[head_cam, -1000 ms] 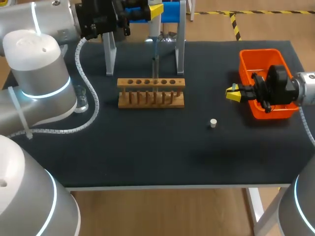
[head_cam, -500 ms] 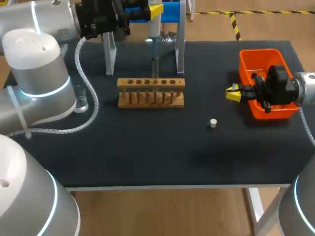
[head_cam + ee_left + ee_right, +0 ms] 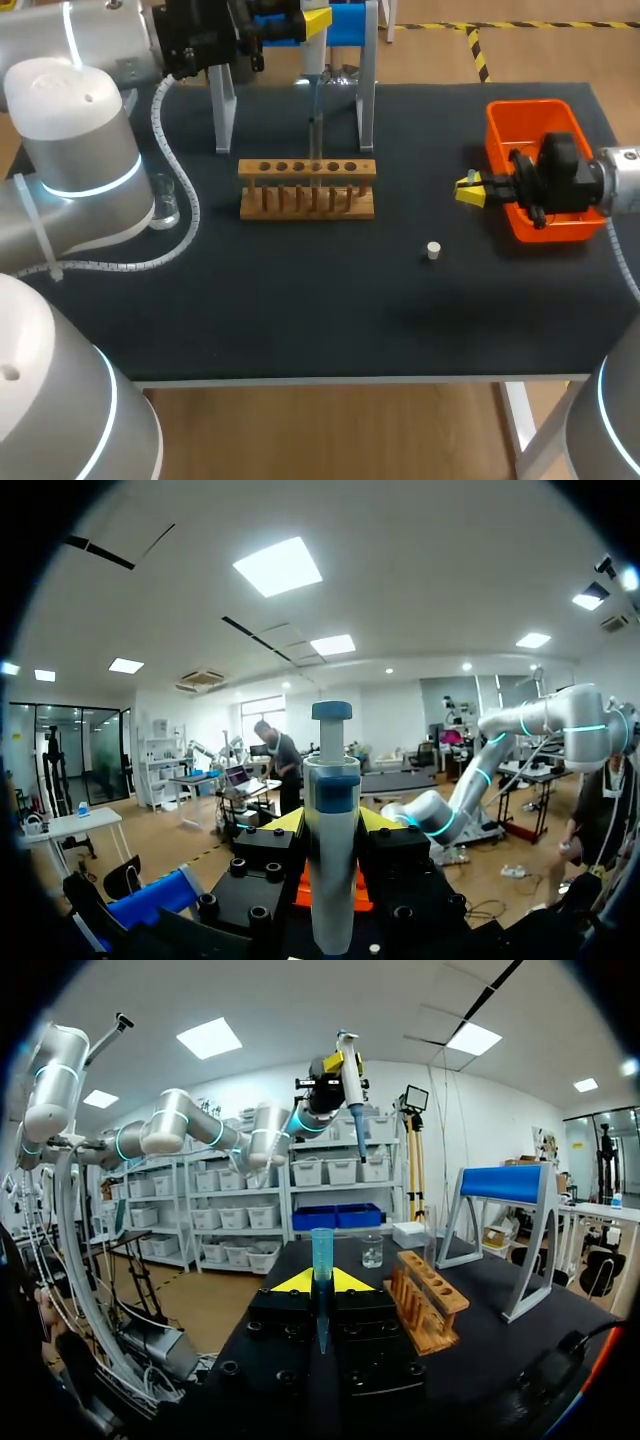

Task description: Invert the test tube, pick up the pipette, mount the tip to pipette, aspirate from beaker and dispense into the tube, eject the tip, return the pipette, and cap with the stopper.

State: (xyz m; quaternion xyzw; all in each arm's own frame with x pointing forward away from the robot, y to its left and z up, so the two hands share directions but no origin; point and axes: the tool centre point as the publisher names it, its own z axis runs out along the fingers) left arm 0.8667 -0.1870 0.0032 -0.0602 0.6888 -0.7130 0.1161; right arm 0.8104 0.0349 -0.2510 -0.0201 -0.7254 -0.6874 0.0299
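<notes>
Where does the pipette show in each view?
Head view: white, blue-capped pipette over the wooden tube rack.
Left wrist view: pipette upright in the left gripper.
Right wrist view: pipette held high, beyond the rack.
Shared landmark: the rack, missing from the left wrist view.

Left arm [image 3: 75, 140]: enters from the left side; broad grey joints with lit rings; black wrist reaching across to the far edge of the desk [image 3: 300, 300]. Left pincer [image 3: 312, 22]: raised high over the desk's far side, clamped from two sides on the upright pipette [image 3: 331, 860]. Right arm [image 3: 622, 180]: enters from the right side; forearm low and roughly level, pointing toward the desk's middle. Right pincer [image 3: 470, 190]: held well above the desk's right part, closed from two sides on a small blue tip [image 3: 321, 1255].
</notes>
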